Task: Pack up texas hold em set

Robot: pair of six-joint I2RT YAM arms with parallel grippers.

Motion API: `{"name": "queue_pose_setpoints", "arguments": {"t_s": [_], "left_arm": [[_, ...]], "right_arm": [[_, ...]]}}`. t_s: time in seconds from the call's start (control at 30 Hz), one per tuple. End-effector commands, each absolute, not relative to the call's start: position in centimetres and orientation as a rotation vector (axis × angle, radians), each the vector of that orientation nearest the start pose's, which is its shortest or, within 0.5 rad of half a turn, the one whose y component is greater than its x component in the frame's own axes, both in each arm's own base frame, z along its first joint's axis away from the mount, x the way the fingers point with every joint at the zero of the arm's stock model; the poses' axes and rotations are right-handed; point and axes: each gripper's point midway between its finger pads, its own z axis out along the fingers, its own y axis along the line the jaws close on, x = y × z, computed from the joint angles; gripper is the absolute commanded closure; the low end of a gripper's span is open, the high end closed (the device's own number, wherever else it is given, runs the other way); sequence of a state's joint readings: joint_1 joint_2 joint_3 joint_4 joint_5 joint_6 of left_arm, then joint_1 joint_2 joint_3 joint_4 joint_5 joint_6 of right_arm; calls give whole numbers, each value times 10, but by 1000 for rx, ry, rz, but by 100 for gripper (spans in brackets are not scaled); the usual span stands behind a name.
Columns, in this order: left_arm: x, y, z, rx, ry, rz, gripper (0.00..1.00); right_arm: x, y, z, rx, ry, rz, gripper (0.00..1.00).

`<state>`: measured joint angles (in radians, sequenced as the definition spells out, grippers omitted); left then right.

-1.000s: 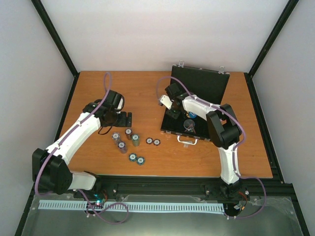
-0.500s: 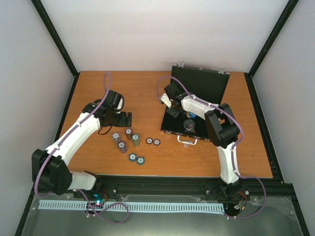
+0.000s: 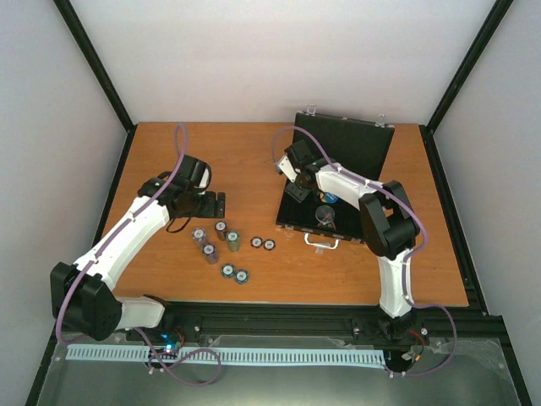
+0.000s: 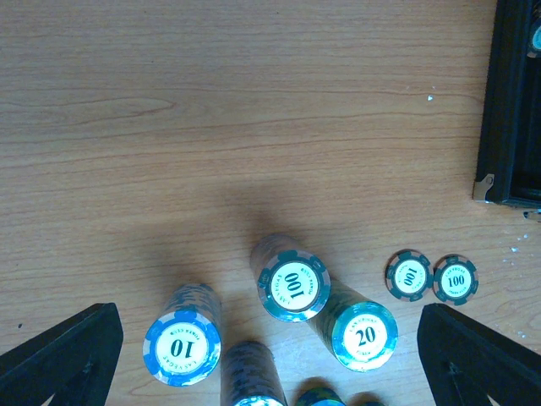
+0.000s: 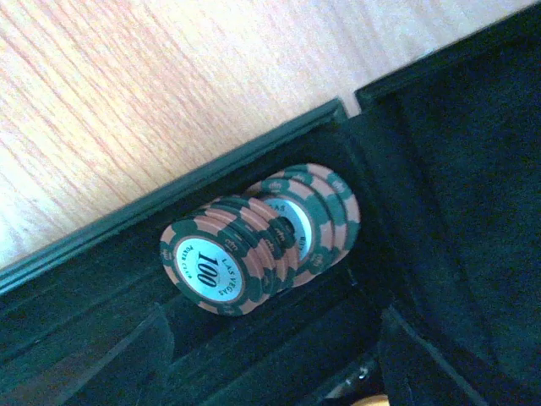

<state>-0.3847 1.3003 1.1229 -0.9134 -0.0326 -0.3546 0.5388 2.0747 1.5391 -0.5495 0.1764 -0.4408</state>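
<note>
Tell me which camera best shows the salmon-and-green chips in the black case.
Right wrist: the salmon and green chip stack lies sideways in a slot of the black case, 100 readable. Top external: hidden under the right gripper. Left wrist: only case edge.

An orange wooden table [image 3: 254, 161] sits between white walls [image 3: 279, 59].

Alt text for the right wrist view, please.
A short row of pink-and-green 100 chips stands on edge in a slot at the corner of the black case. The right tool is open, its fingers clear of the chips. The wooden table shows beyond the case wall.
</note>
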Motion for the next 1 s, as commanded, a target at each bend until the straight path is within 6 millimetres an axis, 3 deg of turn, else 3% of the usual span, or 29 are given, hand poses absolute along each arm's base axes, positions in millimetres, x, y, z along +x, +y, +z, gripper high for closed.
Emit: {"name": "queue_pose_setpoints", "arguments": {"t_s": [0.0, 0.27, 0.37, 0.77, 0.97], "left_arm": [[293, -114, 178, 28, 2640, -217, 2], [290, -112, 180, 31, 2625, -219, 2], [287, -112, 178, 34, 2629, -220, 2], [285, -110, 174, 41, 2639, -208, 2], [286, -109, 173, 39, 2640, -198, 2]], "right_arm": [[448, 240, 100, -1127, 2281, -114, 30], [443, 240, 118, -1061, 2319, -10, 24], [442, 239, 116, -1054, 2341, -5, 23], [429, 245, 77, -1076, 2431, 64, 24], [425, 243, 56, -1097, 2448, -27, 24]]}}
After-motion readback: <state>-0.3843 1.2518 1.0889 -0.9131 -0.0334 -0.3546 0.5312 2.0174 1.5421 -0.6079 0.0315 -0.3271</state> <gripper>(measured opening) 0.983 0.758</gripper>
